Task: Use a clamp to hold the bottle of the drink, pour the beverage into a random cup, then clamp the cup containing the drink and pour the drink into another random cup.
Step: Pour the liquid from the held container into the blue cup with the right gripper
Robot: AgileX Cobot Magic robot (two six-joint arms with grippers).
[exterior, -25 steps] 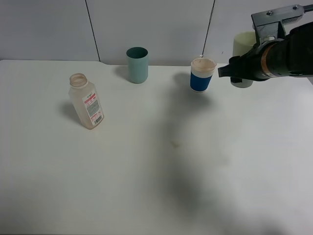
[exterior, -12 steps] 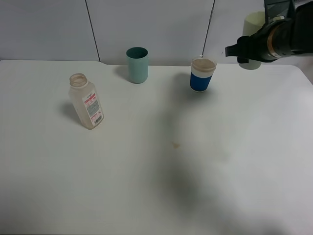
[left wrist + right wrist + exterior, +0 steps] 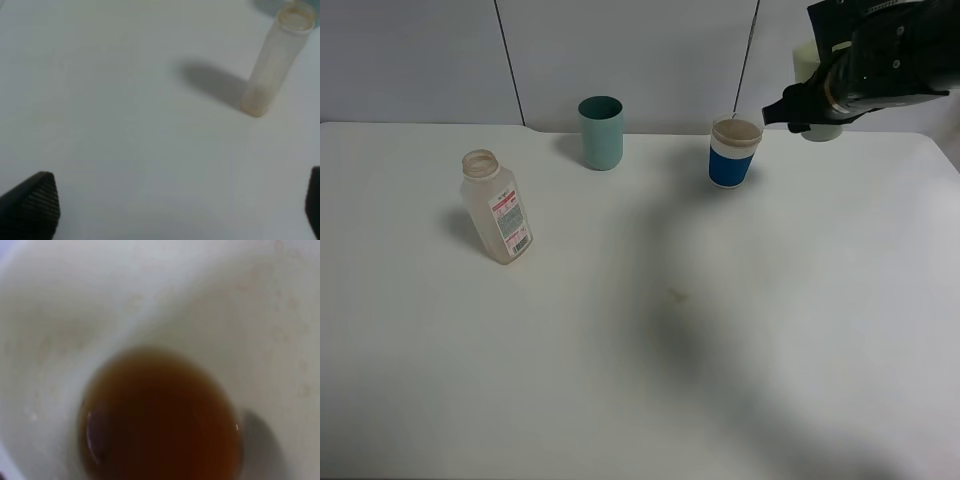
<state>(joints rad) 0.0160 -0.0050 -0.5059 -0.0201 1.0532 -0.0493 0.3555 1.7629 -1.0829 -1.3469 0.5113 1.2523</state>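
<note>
cream cup holding brown drink, bottle uncapped

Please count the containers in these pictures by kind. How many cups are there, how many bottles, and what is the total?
Cups: 3 (teal cup, blue cup, pale cup)
Bottles: 1 (bottle)
Total: 4
</note>
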